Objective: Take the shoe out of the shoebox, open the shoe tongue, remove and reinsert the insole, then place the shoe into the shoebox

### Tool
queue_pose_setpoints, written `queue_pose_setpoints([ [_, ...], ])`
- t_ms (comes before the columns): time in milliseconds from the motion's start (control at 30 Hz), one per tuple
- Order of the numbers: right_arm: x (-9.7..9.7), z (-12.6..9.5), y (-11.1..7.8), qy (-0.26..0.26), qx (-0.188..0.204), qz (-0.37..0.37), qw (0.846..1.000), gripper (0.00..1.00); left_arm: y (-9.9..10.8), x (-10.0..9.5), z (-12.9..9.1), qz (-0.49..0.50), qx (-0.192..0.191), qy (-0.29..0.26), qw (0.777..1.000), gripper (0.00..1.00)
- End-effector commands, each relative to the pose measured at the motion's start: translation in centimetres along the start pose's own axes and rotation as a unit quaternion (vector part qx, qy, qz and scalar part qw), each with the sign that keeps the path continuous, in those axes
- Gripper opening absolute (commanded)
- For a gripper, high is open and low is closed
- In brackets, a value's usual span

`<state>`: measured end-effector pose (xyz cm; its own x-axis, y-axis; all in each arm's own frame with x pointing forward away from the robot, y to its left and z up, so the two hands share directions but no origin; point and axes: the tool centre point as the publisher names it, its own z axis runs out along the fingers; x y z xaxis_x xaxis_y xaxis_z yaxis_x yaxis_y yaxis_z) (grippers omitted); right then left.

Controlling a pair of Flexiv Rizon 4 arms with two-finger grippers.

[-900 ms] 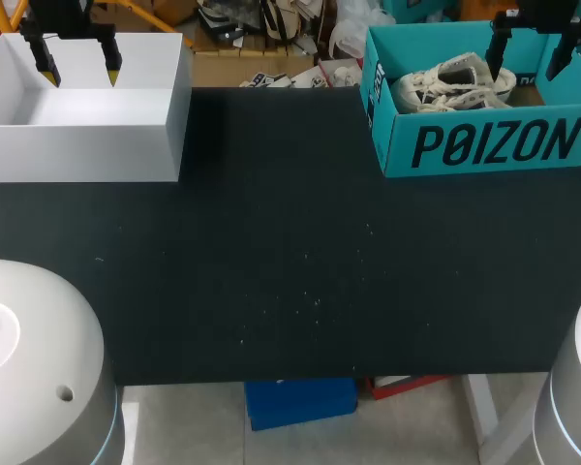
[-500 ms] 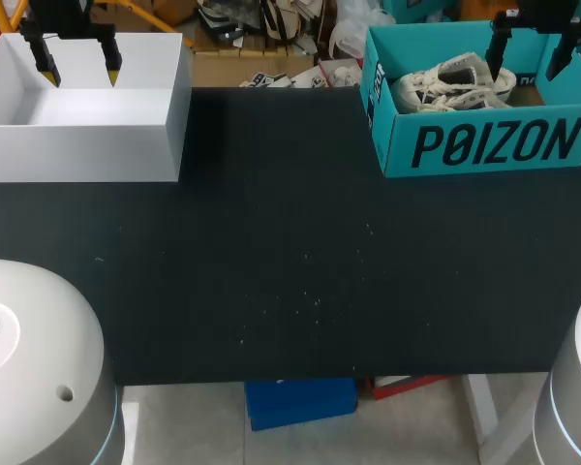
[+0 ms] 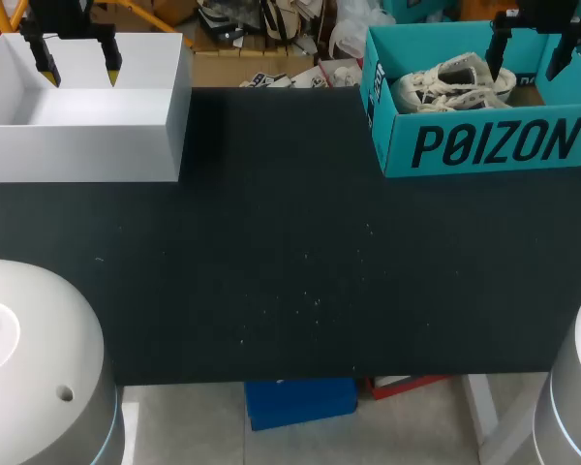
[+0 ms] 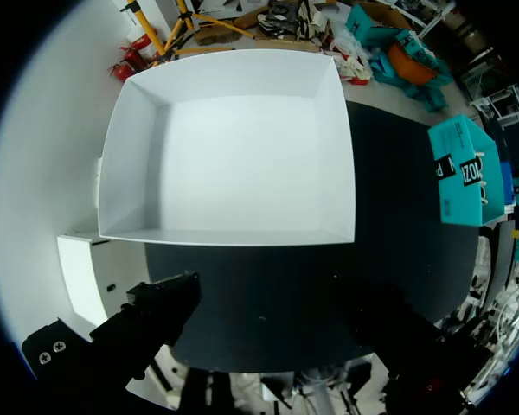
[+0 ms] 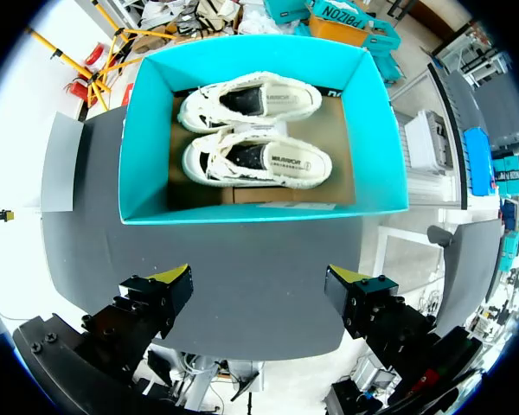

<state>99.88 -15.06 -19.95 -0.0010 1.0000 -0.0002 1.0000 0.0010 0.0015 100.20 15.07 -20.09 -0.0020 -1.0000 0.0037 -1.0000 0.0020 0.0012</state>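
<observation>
A teal shoebox [image 3: 484, 145] stands at the table's far right corner, its lid off. Two white low sneakers with dark insides lie side by side in it [image 3: 452, 85]; in the right wrist view one shoe [image 5: 258, 161] is nearer the gripper and the other shoe [image 5: 249, 100] is behind it. My right gripper [image 3: 531, 53] hangs open above the box, and its yellow-tipped fingers [image 5: 259, 281] hold nothing. My left gripper [image 3: 78, 66] hangs open over an empty white box [image 3: 87, 145] at the far left, its fingers [image 4: 272, 303] wide apart.
The black tabletop [image 3: 290, 262] stretches between the two boxes. The white box [image 4: 229, 147] has nothing inside. The bases of my arms sit at the near left [image 3: 29, 368] and near right [image 3: 576, 397] corners.
</observation>
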Motion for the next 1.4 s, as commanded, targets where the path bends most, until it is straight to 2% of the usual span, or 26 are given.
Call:
queue_pose_setpoints([
  [33, 0.0, 0.0, 0.0, 0.0, 0.0, 0.0, 1.0, 1.0, 0.1, 0.1, -0.1, -0.001, -0.001, -0.001, 1.0, 1.0],
  [933, 0.0, 0.0, 0.0, 0.0, 0.0, 0.0, 1.0, 1.0, 0.1, 0.1, -0.1, -0.001, -0.001, -0.001, 1.0, 1.0],
  [967, 0.2, -0.1, 0.3, 0.008, -0.016, -0.033, 0.999, 1.0, 0.1, 0.1, -0.1, -0.001, -0.001, -0.001, 1.0, 1.0],
  [1000, 0.3, -0.2, 0.5, 0.021, -0.015, -0.07, 0.997, 1.0, 0.1, 0.1, -0.1, -0.001, -0.001, -0.001, 1.0, 1.0],
  [1033, 0.4, -0.3, 0.7, 0.011, -0.021, -0.12, 0.993, 1.0, 0.1, 0.1, -0.1, -0.001, -0.001, -0.001, 1.0, 1.0],
  [1100, 0.4, -0.5, 0.8, -0.006, -0.037, -0.232, 0.972, 1.0, 0.1, 0.1, -0.1, -0.001, -0.001, -0.001, 1.0, 1.0],
  [1133, 0.4, -0.8, 0.6, -0.015, -0.05, -0.31, 0.949, 1.0, 0.1, 0.1, -0.1, -0.001, -0.001, -0.001, 1.0, 1.0],
  [1167, 0.4, -1.1, 0.3, -0.011, -0.056, -0.39, 0.919, 1.0, 0.1, 0.1, -0.1, -0.001, -0.001, -0.001, 1.0, 1.0],
  [1400, 0.4, -1.1, 0.3, -0.011, -0.056, -0.39, 0.919, 1.0, 0.1, 0.1, -0.1, -0.001, -0.001, -0.001, 1.0, 1.0],
])
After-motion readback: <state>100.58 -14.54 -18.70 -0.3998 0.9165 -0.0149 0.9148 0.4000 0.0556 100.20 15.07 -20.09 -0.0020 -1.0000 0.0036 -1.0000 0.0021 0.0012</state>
